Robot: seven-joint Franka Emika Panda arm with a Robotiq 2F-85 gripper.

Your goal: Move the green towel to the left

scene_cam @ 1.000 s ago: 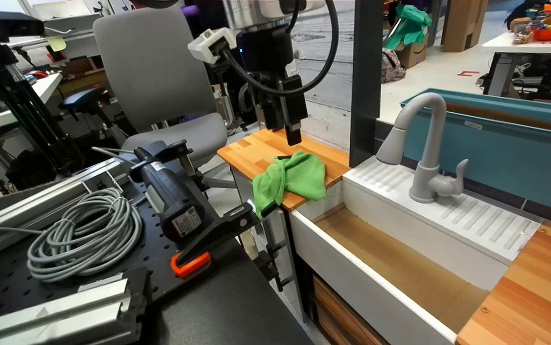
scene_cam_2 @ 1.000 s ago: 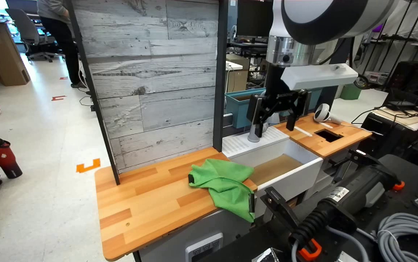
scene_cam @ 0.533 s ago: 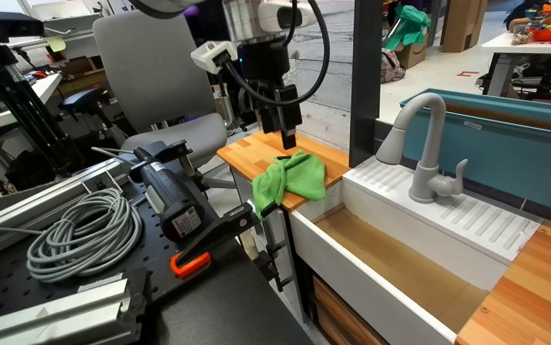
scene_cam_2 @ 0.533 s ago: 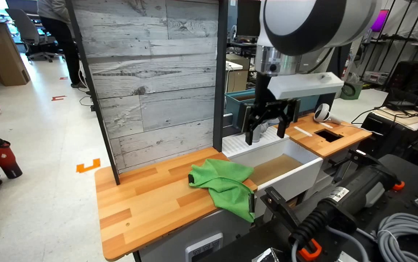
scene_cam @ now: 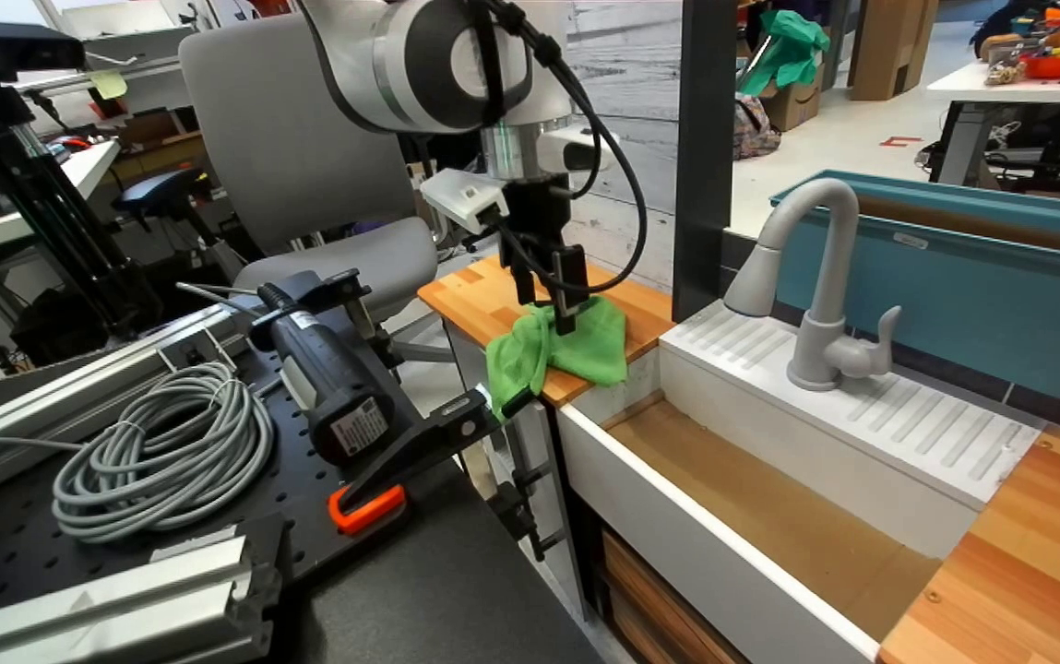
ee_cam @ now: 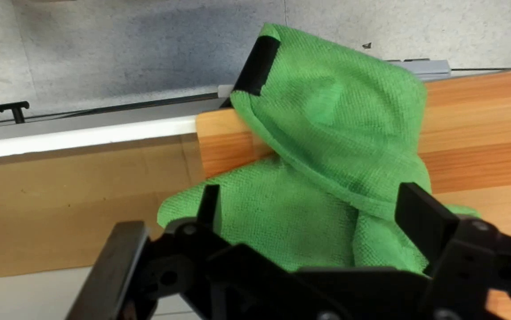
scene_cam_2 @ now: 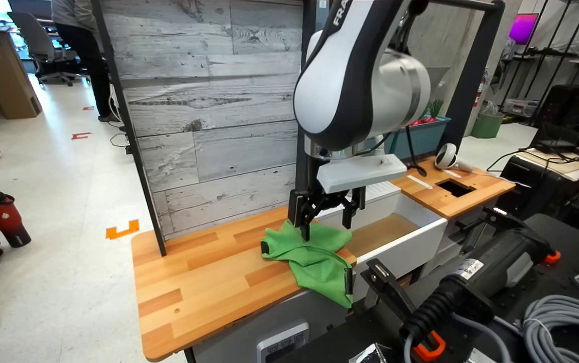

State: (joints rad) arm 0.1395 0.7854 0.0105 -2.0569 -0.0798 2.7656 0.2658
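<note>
Red bottle (scene_cam_2: pixel 7 222), black-lidded: on the floor in an exterior view, well to the left of the gripper (scene_cam_2: pixel 326 230).

Grey plank panel (scene_cam_2: pixel 208 126): upright, left of the gripper and behind it.

Wooden counter (scene_cam_2: pixel 193 282): below the gripper and leftward.

Green towel (scene_cam_2: pixel 317 262), rumpled, folded over itself: directly under the gripper, on the counter's end beside the sink (scene_cam_2: pixel 405 242). Long axis laid back to front across the counter, in the wrist view crossing the gripper's width at a steep angle; front end, bearing a black strip (ee_cam: pixel 257 64), points out past the counter's front edge and droops there. A side corner points toward the sink and overhangs it.

Gripper, pointing down: fingers (ee_cam: pixel 424 218) spread apart, both seen against the towel in the wrist view; whether they touch it cannot be told.

Sink, white with brown floor: right of the gripper, lower.

Blue planter (scene_cam_2: pixel 428 138): right of the gripper and behind.

Black tool (scene_cam_2: pixel 501 257): right of the gripper, nearer the camera.

Grey cable coil (scene_cam_2: pixel 566 322): farthest right of the gripper, nearer the camera.
</note>
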